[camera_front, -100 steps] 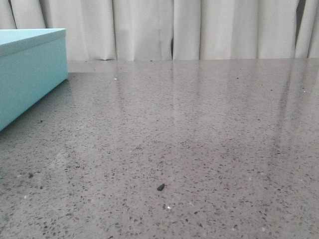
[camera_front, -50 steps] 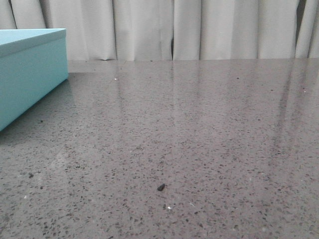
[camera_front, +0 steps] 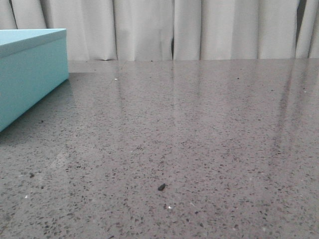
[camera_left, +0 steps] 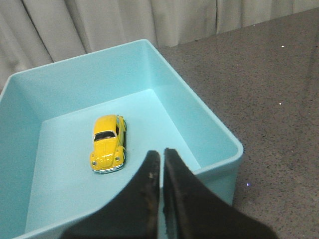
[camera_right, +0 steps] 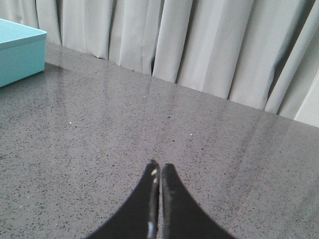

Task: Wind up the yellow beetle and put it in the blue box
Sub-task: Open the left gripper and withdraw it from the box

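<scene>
Your left fingers [camera_left: 160, 164] are pressed together above the blue box [camera_left: 219, 134], empty; the yellow beetle [camera_left: 107, 143] sits on its floor. Lift straight clear of the rim. Right fingers [camera_right: 159, 172], also together, hang over bare tabletop [camera_right: 99, 129].

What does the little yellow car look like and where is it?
The yellow car is a small, shiny toy beetle with a rounded roof, dark windows and a silver bumper at its near end. It stands upright on its wheels on the floor of the open blue box, away from the walls. Nothing grips it: the left gripper hangs above the box edge, shut and empty.
</scene>
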